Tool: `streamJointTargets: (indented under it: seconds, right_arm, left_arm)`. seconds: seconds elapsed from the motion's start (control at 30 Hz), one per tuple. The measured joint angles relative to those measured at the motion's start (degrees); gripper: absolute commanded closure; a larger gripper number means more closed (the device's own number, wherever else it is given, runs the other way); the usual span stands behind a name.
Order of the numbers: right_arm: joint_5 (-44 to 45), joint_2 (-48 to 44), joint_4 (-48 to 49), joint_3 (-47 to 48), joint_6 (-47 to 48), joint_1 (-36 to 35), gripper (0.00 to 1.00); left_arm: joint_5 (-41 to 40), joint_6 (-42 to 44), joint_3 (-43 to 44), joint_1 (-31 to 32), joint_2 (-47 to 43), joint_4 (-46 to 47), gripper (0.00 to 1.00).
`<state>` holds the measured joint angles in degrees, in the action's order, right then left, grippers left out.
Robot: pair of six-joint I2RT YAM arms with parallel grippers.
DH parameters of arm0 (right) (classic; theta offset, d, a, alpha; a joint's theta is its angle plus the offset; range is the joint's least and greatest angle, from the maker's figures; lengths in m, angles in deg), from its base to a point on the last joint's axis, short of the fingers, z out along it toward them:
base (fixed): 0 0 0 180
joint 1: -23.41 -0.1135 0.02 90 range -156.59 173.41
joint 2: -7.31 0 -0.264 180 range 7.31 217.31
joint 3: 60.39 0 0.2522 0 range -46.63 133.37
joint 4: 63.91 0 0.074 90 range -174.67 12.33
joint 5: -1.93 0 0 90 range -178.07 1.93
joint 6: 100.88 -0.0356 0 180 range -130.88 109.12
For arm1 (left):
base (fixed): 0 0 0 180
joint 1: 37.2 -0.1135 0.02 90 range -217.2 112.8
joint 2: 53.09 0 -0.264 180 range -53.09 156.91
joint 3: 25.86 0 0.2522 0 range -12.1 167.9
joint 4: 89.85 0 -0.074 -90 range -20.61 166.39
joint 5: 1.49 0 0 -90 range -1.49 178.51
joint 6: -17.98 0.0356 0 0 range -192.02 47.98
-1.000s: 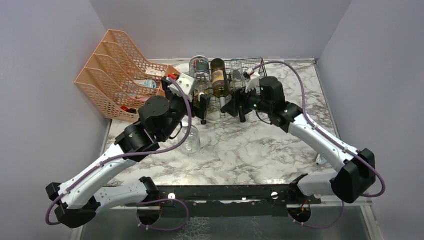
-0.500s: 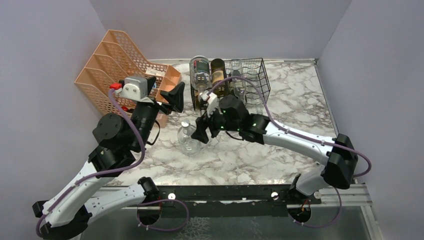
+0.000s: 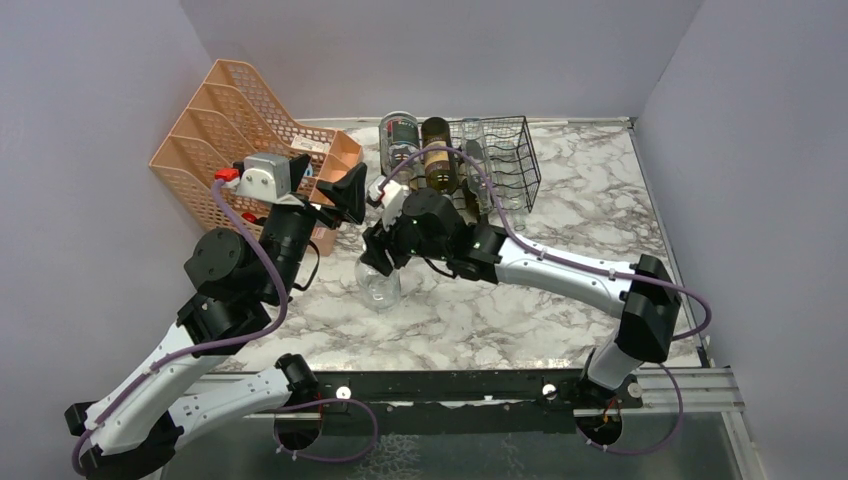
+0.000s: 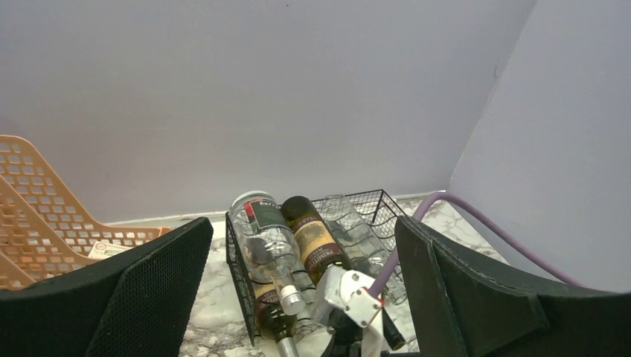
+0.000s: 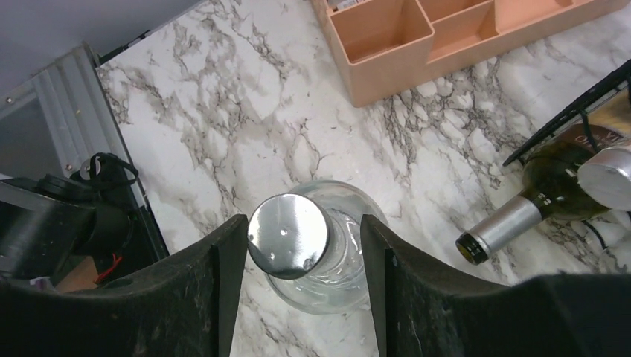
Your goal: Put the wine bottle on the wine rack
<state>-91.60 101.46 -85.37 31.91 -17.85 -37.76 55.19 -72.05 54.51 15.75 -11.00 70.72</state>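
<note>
The wine bottle [image 3: 379, 283], clear glass with a silver cap [image 5: 289, 236], stands upright on the marble table left of centre. My right gripper [image 3: 380, 250] hangs over it from above, open, its fingers either side of the cap [image 5: 301, 232]; the left finger is at the cap's edge and a gap shows on the right. The black wire wine rack [image 3: 513, 150] sits at the back with at least five bottles lying in it. My left gripper [image 3: 340, 192] is raised left of the rack, open and holding nothing [image 4: 303, 227].
A peach-orange mesh file organizer [image 3: 228, 150] stands at the back left, with its low tray [image 5: 417, 44] close to the bottle. A dark bottle's neck [image 5: 500, 225] sticks out of the rack's front. The table's metal edge rail [image 5: 63, 111] lies to the left in the right wrist view.
My right arm swung left from the rack to above the standing bottle and its jaws narrowed round the cap. My left arm drew back left and upward, then stayed still.
</note>
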Motion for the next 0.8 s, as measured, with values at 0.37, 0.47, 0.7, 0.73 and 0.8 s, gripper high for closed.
streamJointTargets:
  seconds: [0.37, 0.47, 0.7, 0.73, 0.8]
  right_arm:
    - [4.17, 2.40, 0.66, 0.37, 2.95, -1.42, 0.82]
    - [5.44, 2.01, 2.23, -0.87, 2.95, -1.53, 0.88]
    - [7.87, -2.91, 10.08, -9.64, 2.10, -1.84, 0.97]
    - [8.46, -4.00, 11.32, -11.32, 1.66, -1.84, 0.98]
    - [9.57, -6.14, 13.46, -14.45, 0.72, -1.84, 0.99]
  left_arm:
    - [0.02, -0.46, 0.00, 0.00, 1.20, -0.48, 0.01]
    - [0.02, -0.48, 0.00, 0.00, 1.95, -0.66, 0.01]
    - [0.04, -0.61, 0.00, 0.00, 3.48, -1.38, 0.01]
    - [0.04, -0.61, 0.00, 0.00, 3.63, -1.42, 0.01]
    - [0.07, -0.63, 0.00, 0.00, 3.93, -1.75, 0.01]
